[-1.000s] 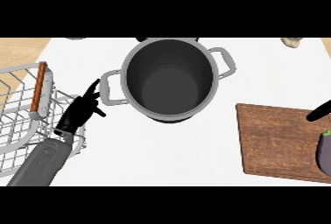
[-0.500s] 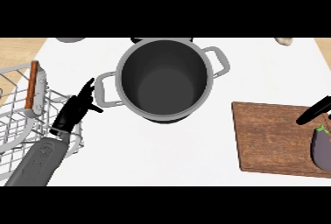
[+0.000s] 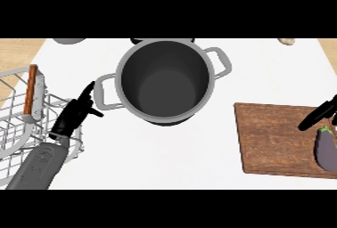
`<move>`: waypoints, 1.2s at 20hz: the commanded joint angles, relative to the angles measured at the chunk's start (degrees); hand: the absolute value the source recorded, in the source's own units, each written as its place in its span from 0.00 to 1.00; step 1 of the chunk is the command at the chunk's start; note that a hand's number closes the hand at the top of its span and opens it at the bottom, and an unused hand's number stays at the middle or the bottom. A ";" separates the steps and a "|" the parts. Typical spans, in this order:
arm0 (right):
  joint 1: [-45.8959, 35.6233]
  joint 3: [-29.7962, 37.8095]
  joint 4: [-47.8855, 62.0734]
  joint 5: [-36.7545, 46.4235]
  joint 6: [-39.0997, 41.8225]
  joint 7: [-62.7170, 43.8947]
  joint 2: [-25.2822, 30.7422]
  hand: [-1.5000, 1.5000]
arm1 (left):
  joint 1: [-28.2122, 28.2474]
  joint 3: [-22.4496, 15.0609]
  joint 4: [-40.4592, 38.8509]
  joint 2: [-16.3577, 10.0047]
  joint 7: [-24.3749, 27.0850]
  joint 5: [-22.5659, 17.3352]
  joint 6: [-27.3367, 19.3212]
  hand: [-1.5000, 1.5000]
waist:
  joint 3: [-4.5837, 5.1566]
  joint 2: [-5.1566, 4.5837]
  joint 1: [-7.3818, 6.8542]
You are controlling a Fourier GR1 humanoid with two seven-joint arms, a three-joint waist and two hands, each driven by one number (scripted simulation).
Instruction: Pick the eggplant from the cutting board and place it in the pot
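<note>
Beneath the right hand (image 3: 320, 113), at the view's right edge: long dark purple eggplant (image 3: 327, 150) lying on brown wooden cutting board (image 3: 270, 138).
Right hand straight-fingered, holding nothing, tips near the eggplant's stem; grey metal pot (image 3: 141, 71) well to its left; left hand (image 3: 74, 115) relaxed, empty, beside the pot's handle.

Kitchen. Evidence: white counter (image 3: 178, 156) w/ steel pot (image 3: 164, 84) at 12 o'clock, wire dish rack (image 3: 33, 93) at 9, wooden cutting board (image 3: 273, 138) w/ eggplant (image 3: 326, 149) at 3-4.
</note>
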State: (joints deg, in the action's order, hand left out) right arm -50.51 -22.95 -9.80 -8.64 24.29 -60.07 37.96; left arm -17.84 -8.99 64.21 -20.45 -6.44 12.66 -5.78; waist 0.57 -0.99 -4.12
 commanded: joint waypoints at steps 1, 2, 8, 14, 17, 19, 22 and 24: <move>-1.15 -0.30 3.04 0.20 2.25 -7.82 -3.26 0.00 | 2.96 8.10 1.54 0.34 -5.23 -7.05 -2.29 0.50 | -0.59 0.73 -0.49; -1.75 -0.04 3.69 -0.13 3.23 -8.18 -3.26 0.00 | 2.08 9.24 1.21 -0.06 -5.24 -6.68 -3.12 0.50 | -0.55 0.83 -0.23; -2.60 0.10 7.44 -0.01 4.62 -6.03 -2.86 0.00 | 3.79 9.12 3.13 1.85 -7.00 -4.99 -2.86 0.50 | -0.61 1.01 0.23; -0.18 0.00 9.72 0.44 0.40 -2.14 -5.69 0.00 | 3.54 10.95 3.51 1.97 -7.51 -4.30 -2.37 0.50 | -0.68 0.89 0.51; -0.81 0.13 9.75 0.46 1.29 -2.85 -5.68 0.00 | 1.57 12.04 2.96 1.30 -7.99 -5.09 0.17 0.50 | -0.68 0.65 0.50; -1.75 0.29 9.77 0.43 1.29 -3.12 -6.17 0.00 | 1.72 11.01 4.35 3.11 -10.30 -3.69 -1.13 0.50 | -0.63 1.20 1.28; 1.38 0.54 9.78 0.31 -0.18 -2.00 -6.57 0.00 | 4.42 11.91 4.84 1.96 -7.54 -4.08 0.33 0.50 | -0.70 0.96 0.09; 2.54 -0.15 9.77 1.11 0.35 0.00 -6.50 0.00 | 3.08 13.72 3.03 0.77 -7.06 -3.96 0.18 0.50 | -0.62 1.08 1.20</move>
State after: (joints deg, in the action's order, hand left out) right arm -51.39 -22.95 -0.83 -7.82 24.14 -56.84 32.52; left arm -17.04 -4.75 65.27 -19.07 -8.18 15.50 -1.66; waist 1.25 -0.30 -2.94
